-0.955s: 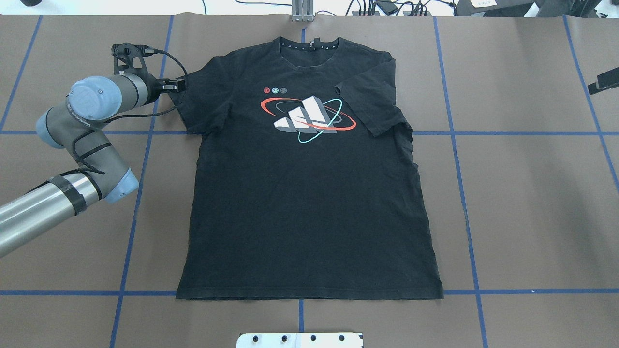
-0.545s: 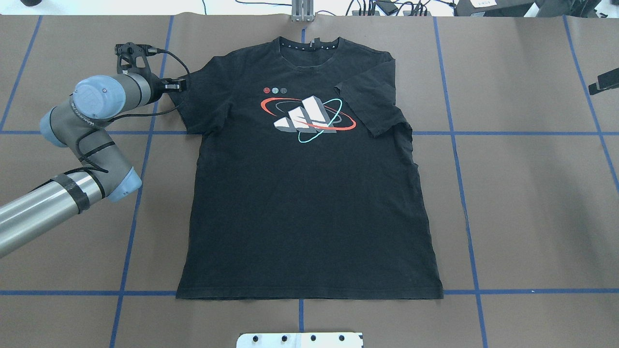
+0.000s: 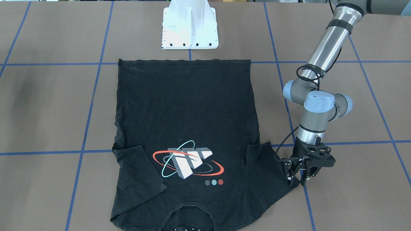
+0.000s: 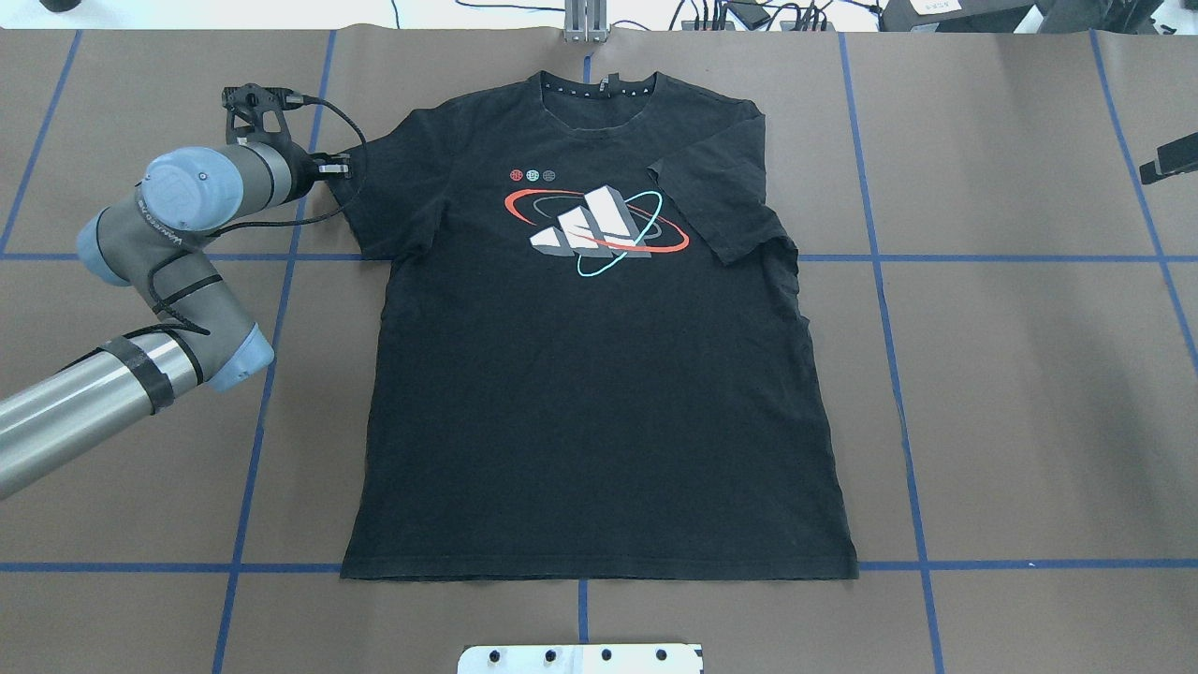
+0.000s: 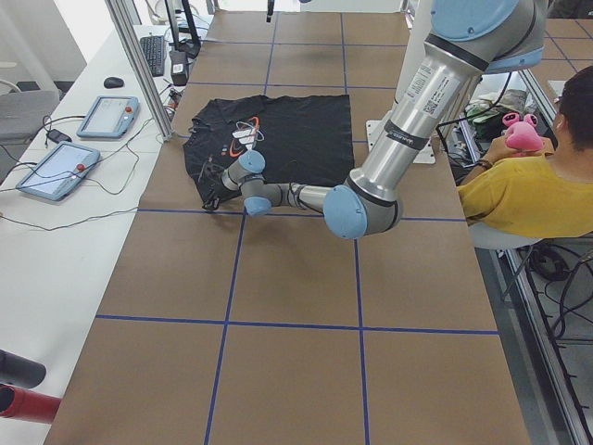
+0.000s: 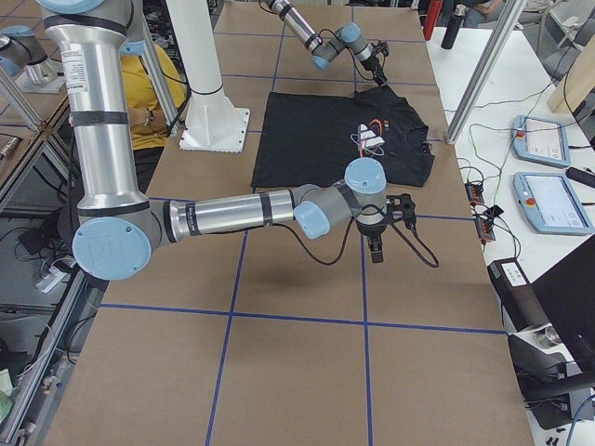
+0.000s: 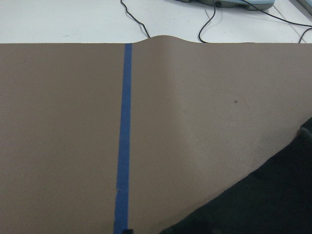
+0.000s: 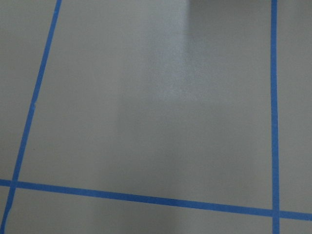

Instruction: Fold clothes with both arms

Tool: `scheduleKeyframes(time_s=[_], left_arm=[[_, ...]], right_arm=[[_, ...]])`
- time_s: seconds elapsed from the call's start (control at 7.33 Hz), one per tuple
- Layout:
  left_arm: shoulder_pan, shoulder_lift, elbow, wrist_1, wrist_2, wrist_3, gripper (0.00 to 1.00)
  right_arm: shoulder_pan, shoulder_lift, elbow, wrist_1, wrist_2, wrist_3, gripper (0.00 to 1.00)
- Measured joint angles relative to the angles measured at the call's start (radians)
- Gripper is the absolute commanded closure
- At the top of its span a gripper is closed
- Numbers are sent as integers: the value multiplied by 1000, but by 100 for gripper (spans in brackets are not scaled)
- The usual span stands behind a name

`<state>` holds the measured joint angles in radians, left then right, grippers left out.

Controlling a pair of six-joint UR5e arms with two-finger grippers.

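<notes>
The black T-shirt (image 4: pixel 599 374) lies flat and face up on the brown table, collar at the far side; it also shows in the front view (image 3: pixel 186 115). Its right sleeve (image 4: pixel 721 206) is folded in over the chest. My left gripper (image 3: pixel 297 180) is low at the outer edge of the left sleeve (image 3: pixel 266 160), jaws a little apart astride the edge; it also shows in the overhead view (image 4: pixel 337 169). The left wrist view shows only the shirt's edge (image 7: pixel 273 204). My right gripper (image 6: pixel 376 249) hangs over bare table well off the shirt; I cannot tell whether it is open or shut.
Blue tape lines (image 4: pixel 880 281) grid the brown table cover. The white pedestal base (image 3: pixel 189 27) stands by the shirt's hem. A black part (image 4: pixel 1165 157) juts in at the overhead view's right edge. Tablets (image 5: pixel 56 167) and cables lie beyond the table's far edge.
My left gripper has edged slightly toward the shirt and partly closed its jaws. The shirt has not moved.
</notes>
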<state>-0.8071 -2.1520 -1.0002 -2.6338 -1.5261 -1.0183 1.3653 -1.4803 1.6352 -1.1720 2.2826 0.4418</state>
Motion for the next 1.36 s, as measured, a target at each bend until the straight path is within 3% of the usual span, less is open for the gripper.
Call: scheduleKeyframes(time_s=[0.14,0.55,0.95,1.36], left_arm=[[0,0,0,0,0,0,100],[-4,0,-16,-1,-3,0,100],[-7,-9,-117,21,-11,-7,100],[8,-63,-242,195,-16,-85,100]], right_arm=[[0,0,0,0,0,0,0],[0,0,0,0,0,0,0],[0,0,0,1,0,0,0],[0,0,0,2,-3,0,0]])
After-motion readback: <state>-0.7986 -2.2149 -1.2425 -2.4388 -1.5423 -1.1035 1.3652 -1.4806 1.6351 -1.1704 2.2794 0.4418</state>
